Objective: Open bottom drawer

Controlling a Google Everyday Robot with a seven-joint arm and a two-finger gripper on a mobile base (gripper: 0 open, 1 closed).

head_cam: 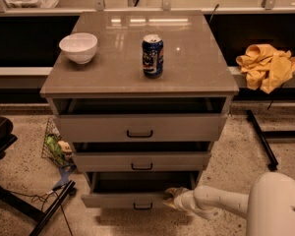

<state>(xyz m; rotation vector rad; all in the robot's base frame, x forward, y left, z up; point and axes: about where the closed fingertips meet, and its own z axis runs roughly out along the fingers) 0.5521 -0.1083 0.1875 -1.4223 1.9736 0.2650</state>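
Note:
The bottom drawer (pixel 118 199) is the lowest of three grey-beige drawers in the cabinet. It is pulled out a good way, with its dark inside showing above its flat front. Its small black bar handle (pixel 143 206) sits at the front's middle. My gripper (pixel 171 195) is at the right end of the drawer front, by its top edge, at the end of my white arm (pixel 216 201), which reaches in from the lower right.
The middle drawer (pixel 141 161) and top drawer (pixel 140 128) stand slightly open. A white bowl (pixel 78 47) and a blue can (pixel 152 56) stand on the cabinet top. A yellow cloth (pixel 266 66) lies on the right ledge. A wire basket (pixel 55 148) and black stand legs (pixel 49 208) are at left.

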